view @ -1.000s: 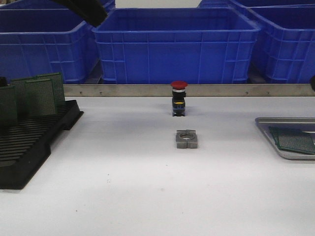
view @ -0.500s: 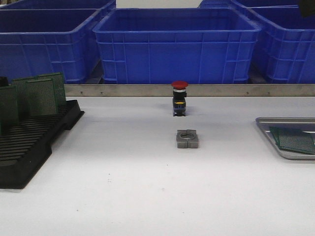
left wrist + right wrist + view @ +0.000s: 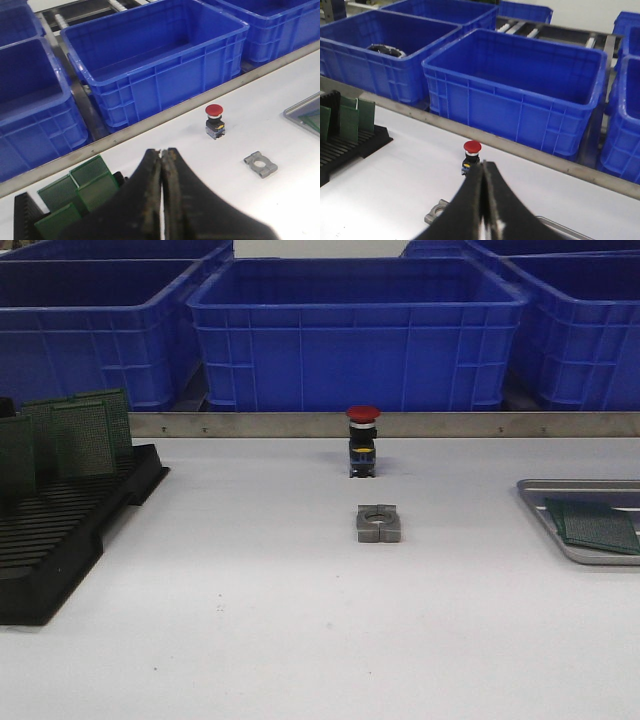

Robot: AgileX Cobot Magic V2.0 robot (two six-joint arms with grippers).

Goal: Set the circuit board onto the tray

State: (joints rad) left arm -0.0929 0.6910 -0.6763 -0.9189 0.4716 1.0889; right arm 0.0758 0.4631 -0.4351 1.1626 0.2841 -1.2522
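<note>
Done: one green circuit board already lies flat in the tray, right edge of the front frame.
Left: more boards stand in the black rack, left side — neither arm near them.
Left pincer: together, empty.
Right pincer: together, empty.
View gap: front view shows no arm; wrist views alone show the pincers, raised above the tabletop.

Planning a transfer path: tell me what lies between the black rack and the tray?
Front view: the red-topped button and the metal bracket sit between black rack and tray.
</note>
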